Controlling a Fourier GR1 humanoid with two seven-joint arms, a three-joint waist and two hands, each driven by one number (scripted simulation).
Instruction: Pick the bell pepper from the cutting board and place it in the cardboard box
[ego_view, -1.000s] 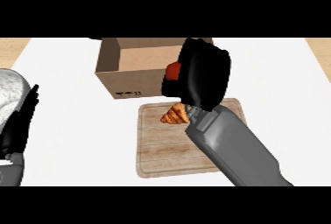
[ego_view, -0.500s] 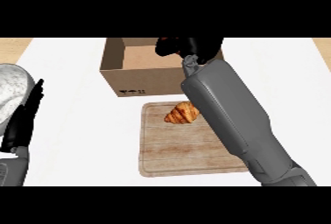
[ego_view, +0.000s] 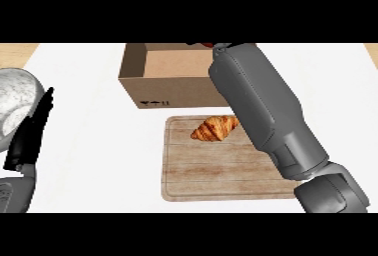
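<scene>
A: Where's the bell pepper sitting?
B: Only a red sliver of the bell pepper is showing, at the view's top edge, over the far rim of the cardboard box. It's not lying on the cutting board.
A: Right hand?
B: The right hand is showing as a dark scrap just beside that sliver. The view's edge is cutting off the rest, so I can't tell whether it's open or clamped on the pepper. The right forearm is spanning from the lower right, over the board's right side and the box's right wall.
A: Left?
B: The left hand is resting at the view's left edge, fingers straight and together, holding nothing, well apart from the box.
A: Anything else on the board?
B: A croissant is lying near the board's far edge, just beside the forearm. The board is lying flat on the white table, right in front of the box. The box is standing open-topped.
</scene>
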